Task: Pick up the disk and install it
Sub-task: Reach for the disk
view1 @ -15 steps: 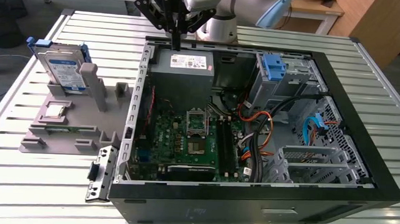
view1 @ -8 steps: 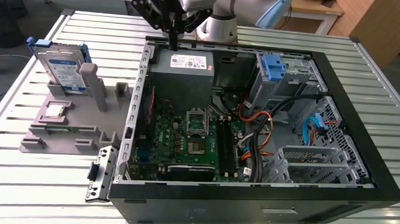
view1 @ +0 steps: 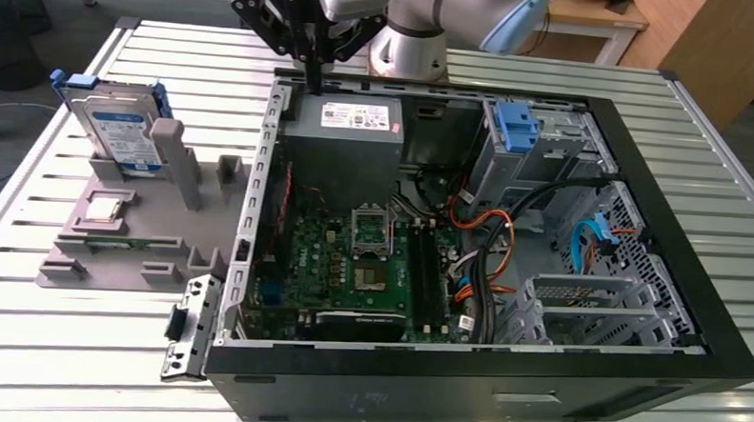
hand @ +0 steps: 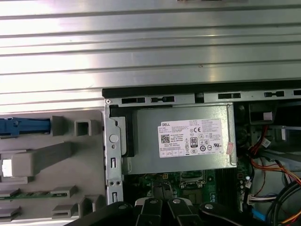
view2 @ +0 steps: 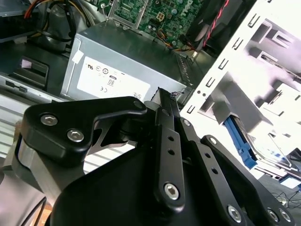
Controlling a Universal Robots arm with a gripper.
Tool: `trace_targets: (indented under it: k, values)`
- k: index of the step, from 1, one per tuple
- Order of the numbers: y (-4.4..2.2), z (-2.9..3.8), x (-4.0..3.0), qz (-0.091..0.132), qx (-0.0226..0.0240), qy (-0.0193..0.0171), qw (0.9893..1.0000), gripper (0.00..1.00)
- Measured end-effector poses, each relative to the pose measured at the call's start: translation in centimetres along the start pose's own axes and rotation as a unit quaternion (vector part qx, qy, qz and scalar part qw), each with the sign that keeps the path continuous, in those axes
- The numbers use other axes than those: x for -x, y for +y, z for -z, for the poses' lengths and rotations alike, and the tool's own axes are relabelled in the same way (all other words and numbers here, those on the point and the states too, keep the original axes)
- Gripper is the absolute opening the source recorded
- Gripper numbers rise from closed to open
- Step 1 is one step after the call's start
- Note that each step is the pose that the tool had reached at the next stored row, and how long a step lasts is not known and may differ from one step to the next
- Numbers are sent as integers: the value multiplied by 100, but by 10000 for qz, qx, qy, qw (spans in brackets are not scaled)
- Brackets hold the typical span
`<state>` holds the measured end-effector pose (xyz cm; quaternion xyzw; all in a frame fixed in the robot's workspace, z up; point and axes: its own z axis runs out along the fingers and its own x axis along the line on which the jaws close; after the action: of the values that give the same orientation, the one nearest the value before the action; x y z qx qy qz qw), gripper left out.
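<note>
From where I stand, an open computer case (view1: 679, 281) lies on its side on a slatted metal table (view1: 39, 368), its motherboard (view1: 349, 267) and bundled cables facing up. The arm (view1: 423, 22) reaches in from the far side, and the gripper (view1: 317, 75) hangs just above the far rim of the case, over the grey power supply (view1: 345, 124) with its white sticker. Its two black fingers are pressed together into a single narrow tip and hold nothing; in the second wrist view that tip (view2: 161, 94) points at the near edge of the power supply (view2: 122, 66) without clearly touching it. The disk (view1: 116, 128) is well apart from the gripper, at the exterior view's left. It stands upright on its edge in a slot of a grey fixture (view1: 121, 247) beside the case, with its label turned outward and its blue carrier framing it. In the first wrist view the carrier's blue end (hand: 23, 126) shows at the fixture, beside the case wall and the power supply (hand: 183, 139). Inside the case, a blue latch piece (view1: 517, 127) sits at the top of the drive bay at the exterior view's right.
</note>
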<state>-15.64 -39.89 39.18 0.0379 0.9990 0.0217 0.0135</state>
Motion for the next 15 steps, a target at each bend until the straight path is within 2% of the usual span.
trace_targets:
  k: [5,15]
  values:
    - [-5,-3,-59,0,1,-1,10000,10]
    - [-5,-2,-67,0,0,-1,10000,10]
